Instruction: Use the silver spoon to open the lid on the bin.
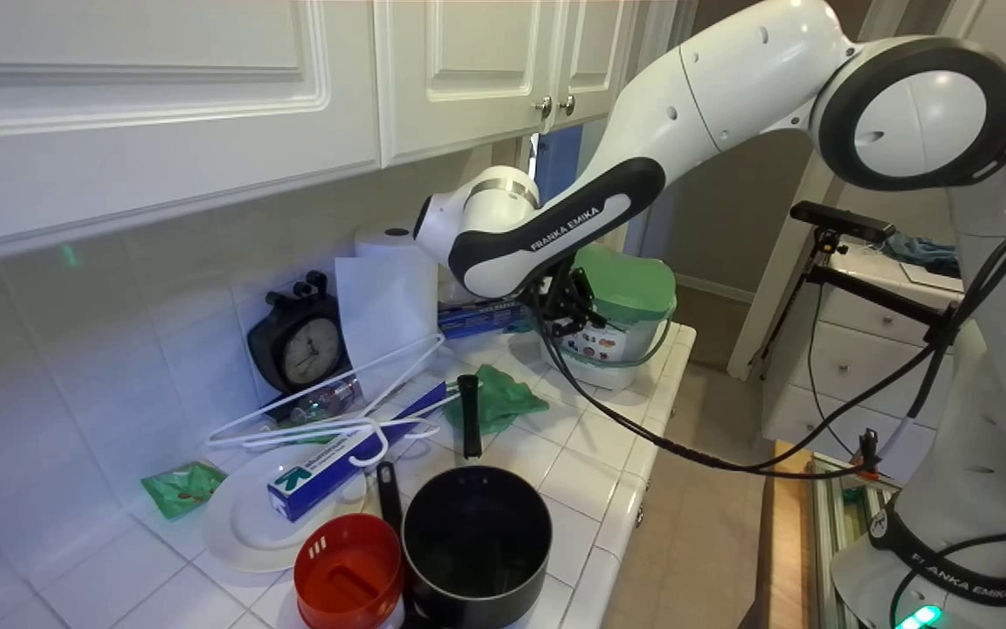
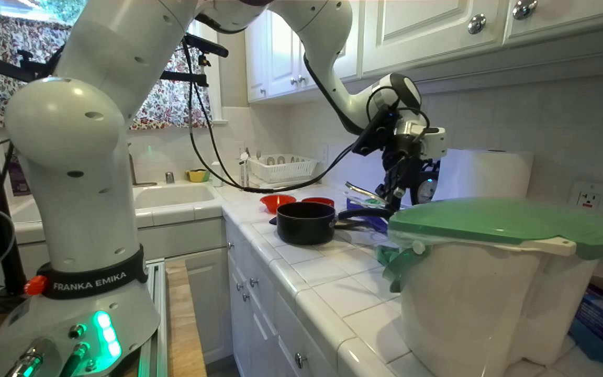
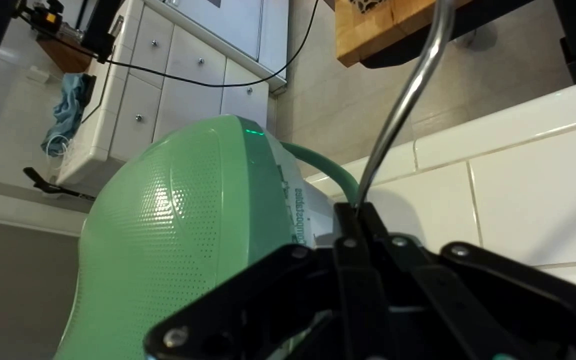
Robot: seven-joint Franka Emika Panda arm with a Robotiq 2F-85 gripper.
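My gripper (image 3: 360,210) is shut on the thin end of the silver spoon (image 3: 408,100). The spoon sticks out from the fingertips and runs off the top edge of the wrist view; in an exterior view it also shows beside the fingers (image 2: 365,192). The whitish bin (image 1: 612,345) stands at the counter's end, and shows large in an exterior view (image 2: 469,303). Its green lid (image 2: 495,220) lies across its top; it also fills the left of the wrist view (image 3: 183,200). My gripper (image 1: 577,306) is beside the bin's printed side. The spoon appears apart from the lid.
The bin's green carry handle (image 3: 325,162) bows out near my fingers. A paper towel roll (image 1: 394,297), blue boxes, white hangers (image 1: 328,428), a black pot (image 1: 477,533) and a red bowl (image 1: 348,568) stand on the counter. White cabinets (image 1: 468,70) hang above.
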